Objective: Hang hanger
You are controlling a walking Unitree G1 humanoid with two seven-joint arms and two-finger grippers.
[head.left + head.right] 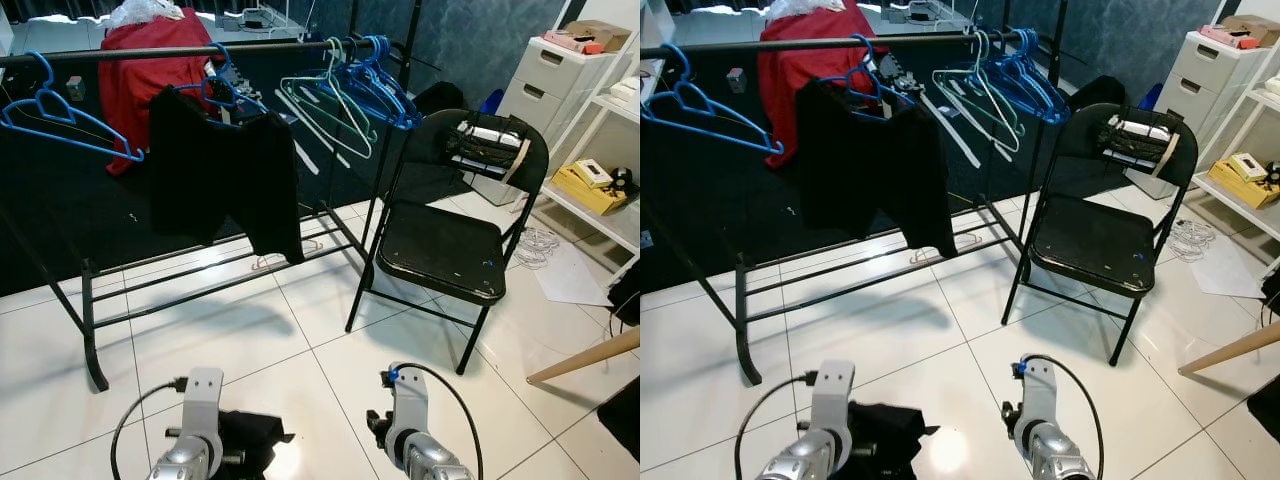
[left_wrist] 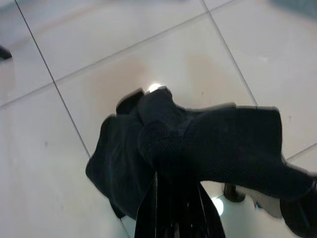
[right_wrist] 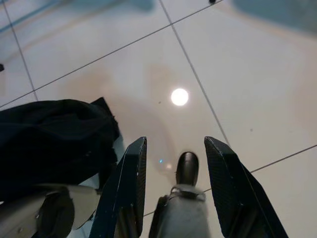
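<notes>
My left claw [image 2: 173, 208] clamps the black garment [image 2: 198, 153] low, ready for the rack [image 1: 180, 50]; my right claw [image 3: 178, 193] hangs spread, idle.

- The left arm's silver metal wrist block [image 1: 203, 398] is boxy, with a small dark screw hole and a black cable [image 1: 132, 415] looping from its side.
- The right arm's silver wrist [image 1: 408, 405] carries a looping black cable [image 1: 455, 398] with a blue plug.
- The right gripper's long black fingers [image 3: 126, 191] have ribbed inner pads.
</notes>
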